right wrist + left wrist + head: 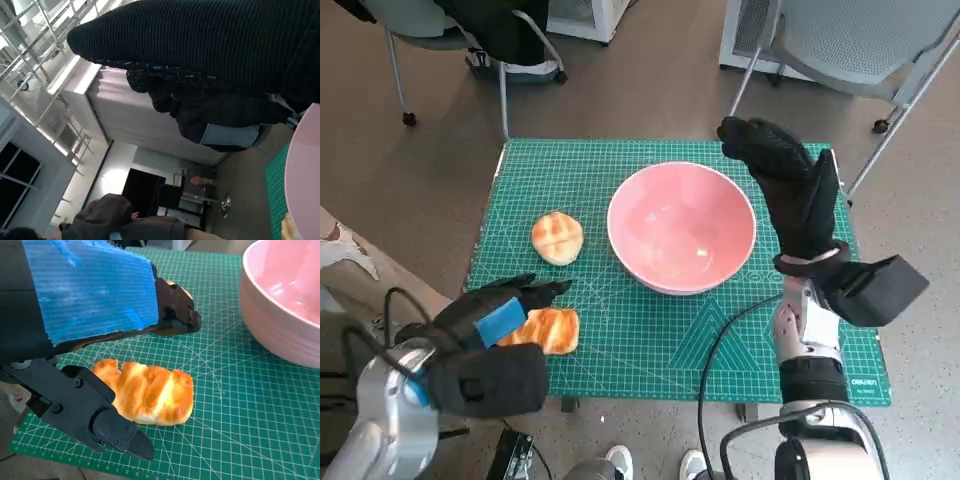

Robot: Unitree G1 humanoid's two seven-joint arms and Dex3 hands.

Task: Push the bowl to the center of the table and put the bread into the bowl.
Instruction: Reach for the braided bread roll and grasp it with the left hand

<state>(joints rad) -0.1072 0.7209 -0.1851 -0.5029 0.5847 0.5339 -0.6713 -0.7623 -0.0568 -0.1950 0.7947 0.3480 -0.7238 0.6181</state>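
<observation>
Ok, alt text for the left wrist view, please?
The blue-taped left hand hovers with its fingers spread on either side of a golden bread piece lying on a green cutting mat. A pink bowl stands beside it.

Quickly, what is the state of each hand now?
Left hand: open, fingers on both sides of the bread, not gripping it.
Right hand: raised beside the bowl, holding nothing.
</observation>
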